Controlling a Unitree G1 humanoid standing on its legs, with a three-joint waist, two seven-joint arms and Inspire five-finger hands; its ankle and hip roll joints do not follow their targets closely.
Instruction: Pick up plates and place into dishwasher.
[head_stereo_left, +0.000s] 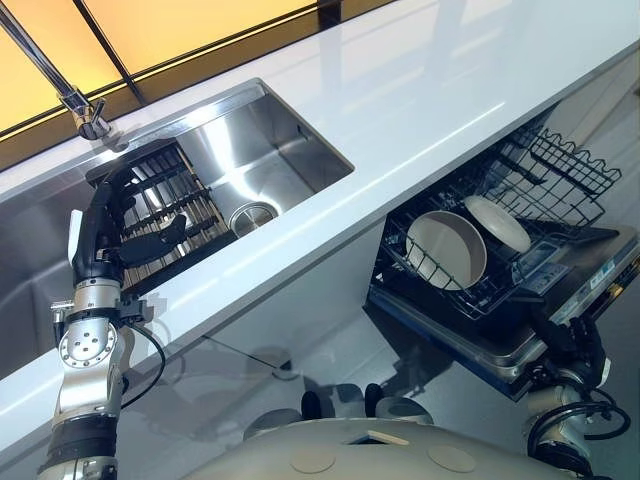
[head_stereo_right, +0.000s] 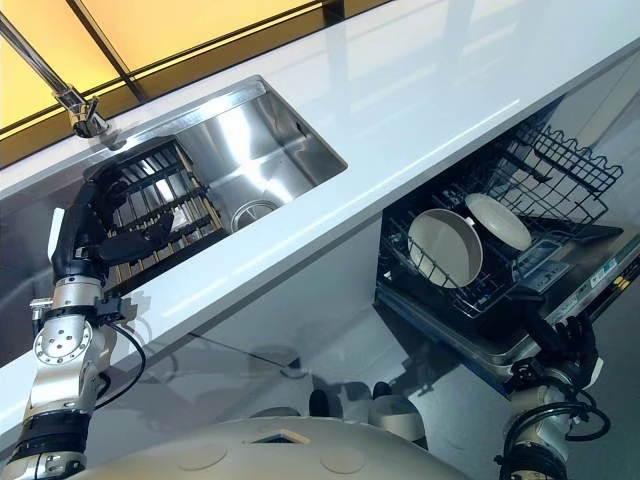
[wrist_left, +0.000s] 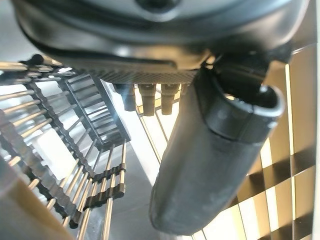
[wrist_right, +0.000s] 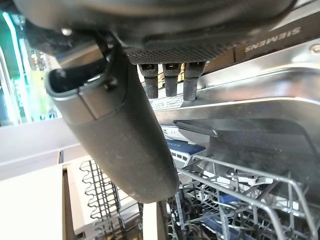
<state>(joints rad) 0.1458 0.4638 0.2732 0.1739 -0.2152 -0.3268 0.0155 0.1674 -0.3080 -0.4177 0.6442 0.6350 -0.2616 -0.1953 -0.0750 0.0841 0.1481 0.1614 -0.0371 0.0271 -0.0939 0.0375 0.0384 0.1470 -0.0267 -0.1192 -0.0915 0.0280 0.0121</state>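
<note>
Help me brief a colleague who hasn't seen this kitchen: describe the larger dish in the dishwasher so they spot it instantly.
Below the long white countertop, the open dishwasher's pulled-out dark wire rack holds two pale dishes. The target is the round cream deep plate, on edge with its hollow facing out. Its neighbour, the smaller white oval plate, leans just behind it.

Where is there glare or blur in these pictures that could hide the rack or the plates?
Left eye view: the counter mirrors the sky in pale streaks, and the sink wall shines, but the plates in the dishwasher read clearly. Left wrist view: the left robot hand is a close, soft dark mass, and bright light behind the rack washes its bars.
</note>
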